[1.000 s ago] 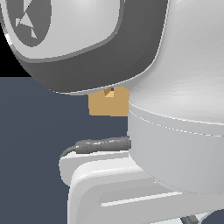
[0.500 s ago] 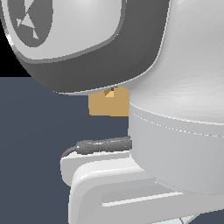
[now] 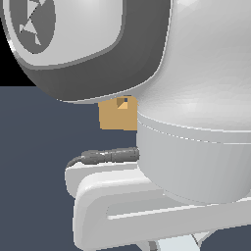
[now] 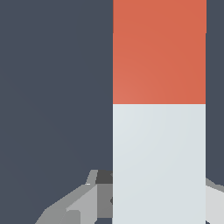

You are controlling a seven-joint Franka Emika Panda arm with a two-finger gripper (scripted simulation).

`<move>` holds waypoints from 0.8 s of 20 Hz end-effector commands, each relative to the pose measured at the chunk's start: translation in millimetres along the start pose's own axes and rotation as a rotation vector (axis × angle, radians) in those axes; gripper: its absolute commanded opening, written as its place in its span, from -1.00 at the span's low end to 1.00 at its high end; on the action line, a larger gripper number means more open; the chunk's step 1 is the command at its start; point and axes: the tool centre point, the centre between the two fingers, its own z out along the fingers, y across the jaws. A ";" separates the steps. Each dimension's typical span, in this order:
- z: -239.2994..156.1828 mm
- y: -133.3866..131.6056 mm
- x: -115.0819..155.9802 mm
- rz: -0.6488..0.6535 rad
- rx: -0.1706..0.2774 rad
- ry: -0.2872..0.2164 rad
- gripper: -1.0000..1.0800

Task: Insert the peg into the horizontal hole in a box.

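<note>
The background is a flat, uniform dark slate-blue surface (image 3: 44, 147) with no texture, seams or markings. In the exterior view a solid black band (image 3: 10, 73) sits above it at the exterior view's left, meeting it along a straight horizontal edge. The wrist view shows the same slate-blue surface (image 4: 52, 87). Lighting is even and diffuse. No walls, windows or furniture can be made out.

Sim scene: flat dark-blue floor (image 3: 34, 171), untextured renders.

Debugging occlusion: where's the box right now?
In the exterior view the box sits mid-frame, mostly hidden behind the robot's body, with its hole just under the dark joint. The wrist view doesn't show it.
</note>
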 end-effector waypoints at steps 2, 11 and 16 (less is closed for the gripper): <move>-5.6 -2.1 9.6 0.009 -0.004 -0.001 -1.00; -23.4 -19.0 59.7 0.059 -0.004 -0.001 -1.00; -39.1 -31.4 104.7 0.103 -0.004 -0.001 -1.00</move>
